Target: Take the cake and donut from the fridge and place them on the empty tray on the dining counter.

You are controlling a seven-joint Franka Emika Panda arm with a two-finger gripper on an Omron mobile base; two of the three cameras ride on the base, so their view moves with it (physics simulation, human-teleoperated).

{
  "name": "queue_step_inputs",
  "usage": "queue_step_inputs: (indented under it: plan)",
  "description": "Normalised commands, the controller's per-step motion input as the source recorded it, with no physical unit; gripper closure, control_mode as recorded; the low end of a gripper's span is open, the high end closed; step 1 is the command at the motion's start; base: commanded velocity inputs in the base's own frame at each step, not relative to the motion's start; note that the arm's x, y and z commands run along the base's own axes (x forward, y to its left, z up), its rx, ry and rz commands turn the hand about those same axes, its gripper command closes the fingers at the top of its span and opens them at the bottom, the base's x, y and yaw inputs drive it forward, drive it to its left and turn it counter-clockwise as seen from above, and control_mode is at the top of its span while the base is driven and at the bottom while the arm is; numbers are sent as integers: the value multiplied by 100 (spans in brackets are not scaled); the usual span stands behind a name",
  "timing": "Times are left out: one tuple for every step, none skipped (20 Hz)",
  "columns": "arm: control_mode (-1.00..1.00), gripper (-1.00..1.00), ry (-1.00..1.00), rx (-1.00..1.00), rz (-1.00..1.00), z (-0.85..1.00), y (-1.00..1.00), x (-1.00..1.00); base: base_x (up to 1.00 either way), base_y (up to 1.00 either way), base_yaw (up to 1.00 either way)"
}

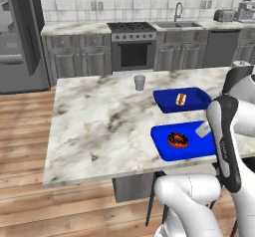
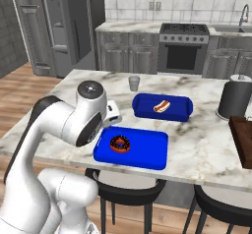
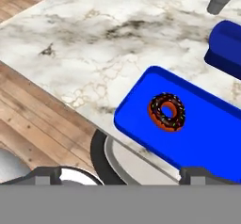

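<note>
We see the donut (image 3: 166, 112) lying flat in the empty tray (image 3: 207, 138), toward its left end, on the dining counter (image 1: 99, 121). The gripper (image 3: 121, 176) hangs above the tray's near edge with its fingers spread wide and nothing between them. Just beyond it sits a deeper blue tray (image 2: 162, 106) holding a hot dog (image 2: 161, 106), with a grey cup (image 1: 140, 82) nearby.

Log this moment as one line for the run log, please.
gripper: open, holding nothing | donut: lying on empty tray | cake: unseen | dining counter: tray near its front edge
</note>
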Motion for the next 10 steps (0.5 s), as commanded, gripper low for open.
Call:
queue_step_inputs:
  plan:
    - [-100,-100,0,0,-15,69,0,-100,0,0,0]
    - [-100,-100,0,0,-18,53,0,-100,0,0,0]
    - [-100,-100,0,0,-20,44,0,-100,0,0,0]
    - [-100,-100,0,0,-26,36,1,-100,0,0,0]
    - [-100,-100,0,0,-31,29,7,-92,0,0,0]
    - [-100,-100,-1,0,-31,26,9,-89,0,0,0]
    - [-100,-100,-3,0,-31,19,10,-85,0,0,0]
    - [-100,-100,-5,0,-31,16,11,-82,0,0,0]
    - [-100,-100,-8,0,-31,12,14,-79,0,0,0]
    - [-100,-100,-10,0,-30,8,16,-74,0,0,0]
